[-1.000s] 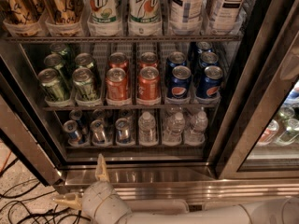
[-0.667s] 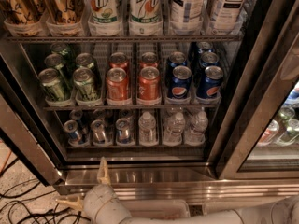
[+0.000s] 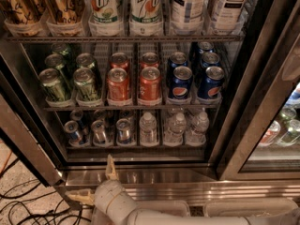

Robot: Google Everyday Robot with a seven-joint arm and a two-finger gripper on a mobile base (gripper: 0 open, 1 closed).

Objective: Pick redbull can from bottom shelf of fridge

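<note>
The fridge (image 3: 42, 158) stands open, with its steel sill across the lower part of the view. On its bottom shelf (image 3: 136, 146), slim blue-and-silver redbull cans (image 3: 73, 131) stand in the three left lanes, and more show behind them. Small water bottles (image 3: 148, 128) fill the right lanes. My gripper (image 3: 93, 182) is low in front of the sill, below and outside the shelf's left lanes. Its two cream fingers (image 3: 110, 167) are spread apart and hold nothing.
The rack above holds green cans (image 3: 55, 84), red cans (image 3: 118, 84) and Pepsi cans (image 3: 180, 82). Large bottles stand on the top rack (image 3: 145, 8). A glass door frame (image 3: 253, 107) rises at the right. Cables (image 3: 28, 205) lie on the floor at the lower left.
My gripper has shifted slightly to the right below the sill. The cans and bottles have not moved.
</note>
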